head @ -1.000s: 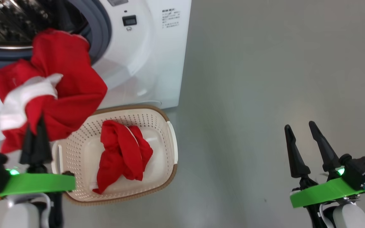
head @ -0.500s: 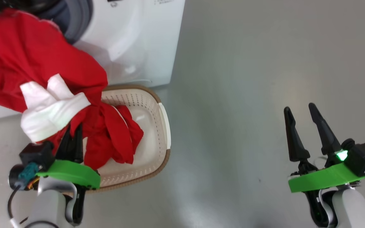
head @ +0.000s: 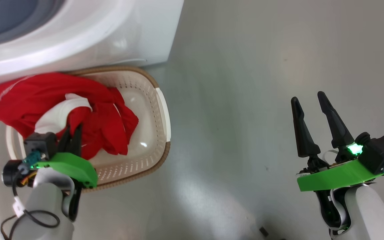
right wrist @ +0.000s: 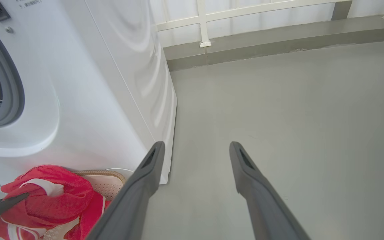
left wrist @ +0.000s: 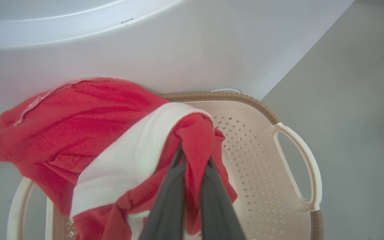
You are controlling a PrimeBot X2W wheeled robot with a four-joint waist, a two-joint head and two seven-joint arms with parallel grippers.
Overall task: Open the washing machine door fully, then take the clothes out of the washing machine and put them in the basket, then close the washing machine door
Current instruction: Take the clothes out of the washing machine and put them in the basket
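Step in hand looks like dropping the clothes (head: 38, 96) into the basket (head: 161, 110): left gripper (head: 73, 130) is clamped shut on a red bundle draped over its rim by the washing machine (head: 78, 40), right gripper (head: 307, 97) gapes empty, so next it should just let go.

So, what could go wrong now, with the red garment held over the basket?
1. The bright red garment with a white band spreads past the left rim of the cream perforated plastic basket with a brown rim. Once released, that part could slide onto the grey floor.
2. The left jaws are shut with red fabric pinched between them. On opening, the fabric may stay caught and be dragged out when the arm lifts.
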